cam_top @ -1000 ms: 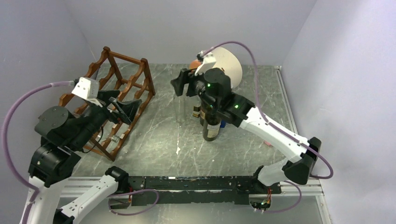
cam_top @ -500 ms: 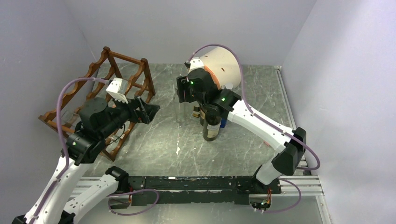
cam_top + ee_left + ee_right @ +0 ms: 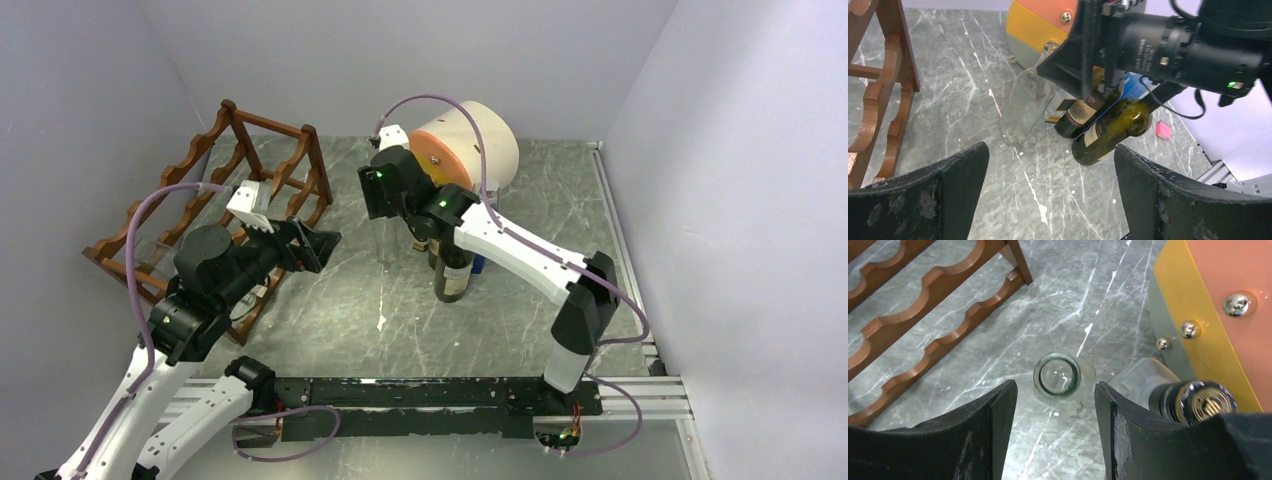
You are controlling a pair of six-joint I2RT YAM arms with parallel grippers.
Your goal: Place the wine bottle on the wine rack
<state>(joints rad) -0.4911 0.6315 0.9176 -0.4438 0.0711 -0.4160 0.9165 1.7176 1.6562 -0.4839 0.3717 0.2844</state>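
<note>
closing off-centre, we could knock the clear wine bottle (image 3: 1057,375), standing between the wine rack (image 3: 265,170) and the dark bottles (image 3: 1108,127) just beside it, since our right gripper (image 3: 1054,390) hangs nose-down over its mouth, partly open and empty, while our left gripper (image 3: 1050,152), also open and empty, points toward it.

left arm (image 3: 215,265) hides part of wine rack (image 3: 318,170); right arm (image 3: 520,250) covers necks of dark bottles (image 3: 452,275)

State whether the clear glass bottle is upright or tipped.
Upright. The clear bottle stands on its base; the right wrist view looks straight down into its round mouth.
</note>
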